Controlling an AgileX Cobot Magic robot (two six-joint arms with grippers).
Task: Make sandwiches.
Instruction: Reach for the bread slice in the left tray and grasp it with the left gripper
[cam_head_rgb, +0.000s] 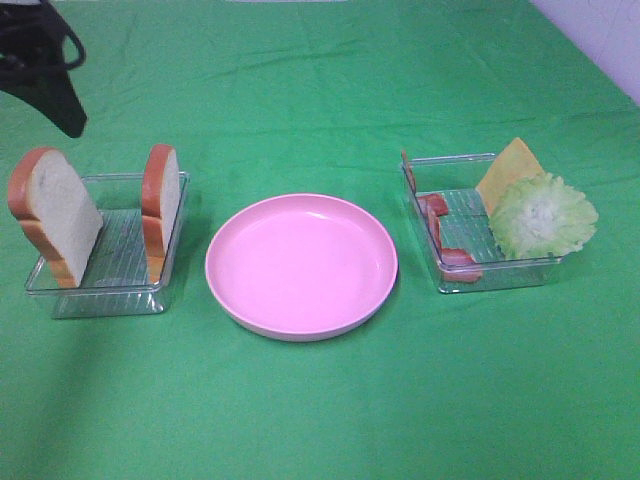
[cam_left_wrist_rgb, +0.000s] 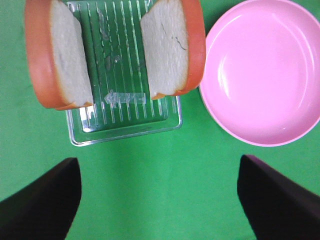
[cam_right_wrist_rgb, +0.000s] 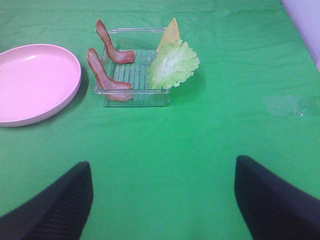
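Two white bread slices with orange-brown crust stand on edge in a clear tray (cam_head_rgb: 100, 292) on the left, one (cam_head_rgb: 55, 215) on its outer side, the other (cam_head_rgb: 160, 205) nearer the plate. On the right, a second clear tray (cam_head_rgb: 500, 276) holds reddish bacon strips (cam_head_rgb: 440, 225), a yellow-orange cheese slice (cam_head_rgb: 510, 165) and frilly lettuce (cam_head_rgb: 543, 215). My left gripper (cam_left_wrist_rgb: 160, 200) hovers open above the cloth just short of the bread tray (cam_left_wrist_rgb: 125, 131). My right gripper (cam_right_wrist_rgb: 162, 200) stands open and empty, well back from the bacon (cam_right_wrist_rgb: 102, 75) and lettuce (cam_right_wrist_rgb: 172, 64).
A round pink plate (cam_head_rgb: 300, 262) with nothing on it sits between the two trays on the green cloth. A black part of the left arm (cam_head_rgb: 45, 65) shows at the far left corner. The pale wall edge (cam_head_rgb: 600, 40) borders the cloth at the far right.
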